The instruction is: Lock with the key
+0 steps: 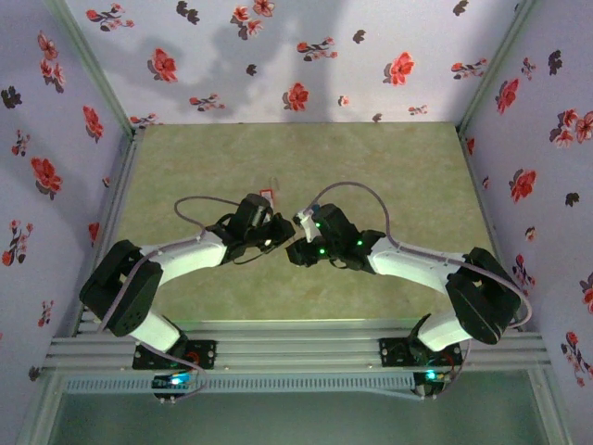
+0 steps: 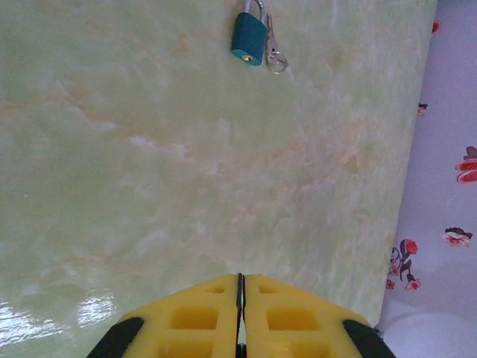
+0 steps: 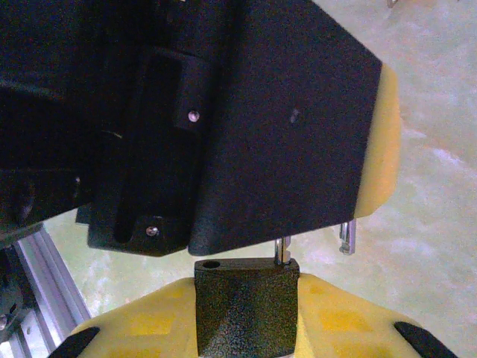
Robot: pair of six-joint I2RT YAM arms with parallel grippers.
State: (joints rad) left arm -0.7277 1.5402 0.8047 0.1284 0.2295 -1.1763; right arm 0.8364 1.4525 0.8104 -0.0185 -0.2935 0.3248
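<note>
- Standing beside the rig, I see both arms meet over the middle of the tabletop (image 1: 296, 148), the left reaching in from 8 o'clock and the right from 4 o'clock.
- The right tool (image 3: 247, 289) is clamped on the sides of the padlock (image 3: 246, 309), shackle end up (the body looks dark in the shadow, so I won't vouch for its colour).
- One shackle leg (image 3: 282, 250) is seated in the body. The empty hole (image 3: 211, 263) sits toward 9 o'clock of it, and a short silvery stub (image 3: 347, 237) hangs out at 3 o'clock, past the body's edge. I take the stub for the free leg, swung away from its hole, but it is too small to be sure.
- The left tool (image 2: 239, 283) hangs just above the lock at 12 o'clock, its fingers (image 3: 384, 149) pressed flat together with only a hairline between them. Whether the key is pinched in that hairline I cannot tell.
- To do this step well, I'd judge the right tool should hold the body dead steady while the left works. The free leg needs to come round over the hole before any downward push, or it will jam on the body's top.
- Press straight along the shackle, not sideways, since a skewed push could lever the lock out of the grip.
- The other padlock (image 2: 248, 37), teal with its ringed keys (image 2: 274, 54) touching it, lies well apart at 12 o'clock in the left wrist view, and is best left alone.
</note>
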